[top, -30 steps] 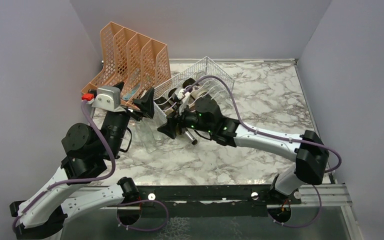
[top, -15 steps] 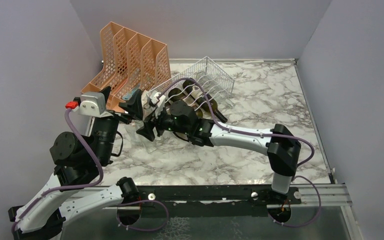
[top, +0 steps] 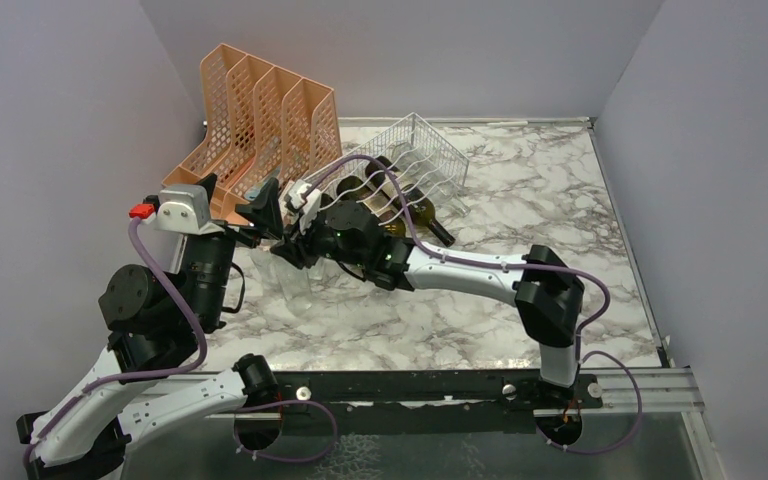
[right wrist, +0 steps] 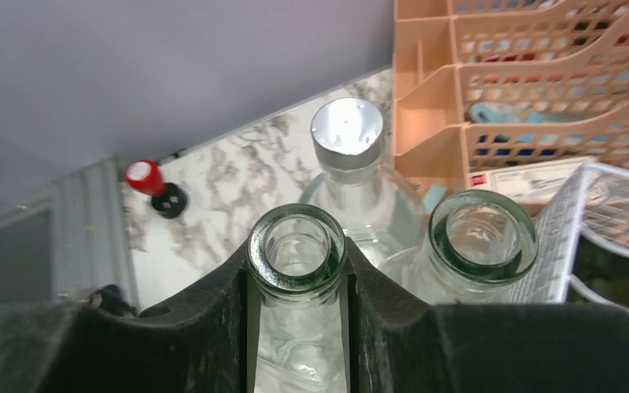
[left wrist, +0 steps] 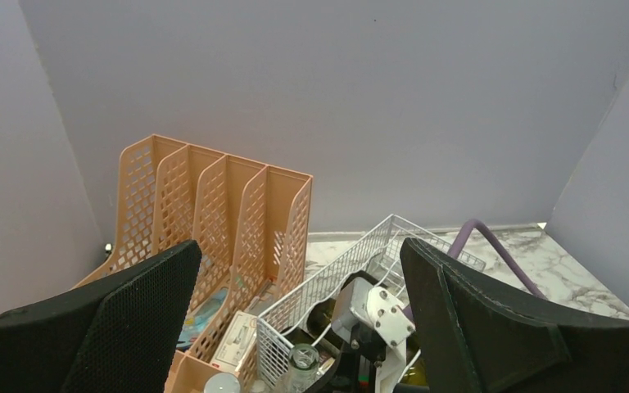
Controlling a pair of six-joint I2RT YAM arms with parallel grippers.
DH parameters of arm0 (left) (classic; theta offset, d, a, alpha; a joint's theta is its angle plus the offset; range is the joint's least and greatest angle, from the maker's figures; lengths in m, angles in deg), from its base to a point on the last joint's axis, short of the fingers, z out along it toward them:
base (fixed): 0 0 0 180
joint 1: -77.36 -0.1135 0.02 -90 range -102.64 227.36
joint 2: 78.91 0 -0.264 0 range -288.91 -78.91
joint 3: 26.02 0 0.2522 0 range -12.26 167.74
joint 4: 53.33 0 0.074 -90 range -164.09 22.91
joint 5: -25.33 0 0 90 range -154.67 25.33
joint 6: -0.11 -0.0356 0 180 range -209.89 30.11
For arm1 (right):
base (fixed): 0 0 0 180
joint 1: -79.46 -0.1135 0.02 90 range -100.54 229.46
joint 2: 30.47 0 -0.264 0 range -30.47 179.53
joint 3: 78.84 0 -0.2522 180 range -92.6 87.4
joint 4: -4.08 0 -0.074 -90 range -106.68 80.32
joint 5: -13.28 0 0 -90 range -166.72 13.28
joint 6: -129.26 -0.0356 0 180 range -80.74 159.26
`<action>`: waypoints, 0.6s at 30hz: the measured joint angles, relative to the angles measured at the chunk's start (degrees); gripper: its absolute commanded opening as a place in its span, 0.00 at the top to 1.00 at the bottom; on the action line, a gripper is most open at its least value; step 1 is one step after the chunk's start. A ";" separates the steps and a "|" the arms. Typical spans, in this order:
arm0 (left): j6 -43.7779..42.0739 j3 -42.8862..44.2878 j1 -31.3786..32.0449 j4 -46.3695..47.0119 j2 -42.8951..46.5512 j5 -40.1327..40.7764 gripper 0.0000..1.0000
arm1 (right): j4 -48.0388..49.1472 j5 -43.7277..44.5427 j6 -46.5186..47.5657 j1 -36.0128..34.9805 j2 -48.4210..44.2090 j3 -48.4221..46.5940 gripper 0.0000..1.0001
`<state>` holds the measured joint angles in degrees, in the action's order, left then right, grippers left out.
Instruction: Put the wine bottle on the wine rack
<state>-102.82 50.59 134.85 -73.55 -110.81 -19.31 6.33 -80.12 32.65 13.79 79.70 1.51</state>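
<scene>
In the right wrist view my right gripper (right wrist: 296, 274) is shut on the neck of a clear glass wine bottle (right wrist: 296, 246), one jaw pressed to each side just below its open mouth. The bottle stands upright on the marble. The white wire wine rack (top: 430, 150) lies behind and to the right, with dark bottles (top: 412, 212) in its cradles. From above, my right gripper (top: 295, 248) sits at the rack's near left corner. Raised beside it, my left gripper (top: 260, 205) is wide open with nothing in it and faces the rack (left wrist: 352, 262).
Two more clear bottles stand close by: an open-mouthed one (right wrist: 481, 233) against the rack's corner (right wrist: 614, 213) and a silver-capped one (right wrist: 346, 127). The orange file organizer (top: 260, 110) stands at the back left. A small red-and-black object at the marble's left edge shows beyond.
My right arm has swung left from the rack's front to the clear bottles, and its jaws have closed on one bottle's neck. The left arm drew back to the left, then held still.
</scene>
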 measured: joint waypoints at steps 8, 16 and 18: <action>-0.04 -0.02 -0.02 0.04 0.00 0.35 0.01 | 1.27 -0.70 1.99 -0.28 -2.08 2.71 0.88; 0.46 -1.31 0.00 0.37 0.00 0.33 0.01 | 0.44 0.44 3.04 -0.28 -13.51 14.62 0.92; 0.96 -1.92 0.00 0.35 0.00 0.26 0.01 | 0.31 1.51 3.04 -0.28 -17.33 18.01 0.92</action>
<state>-101.86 48.67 134.85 -73.20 -110.81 -19.05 6.64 -78.61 35.69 13.51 62.37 19.52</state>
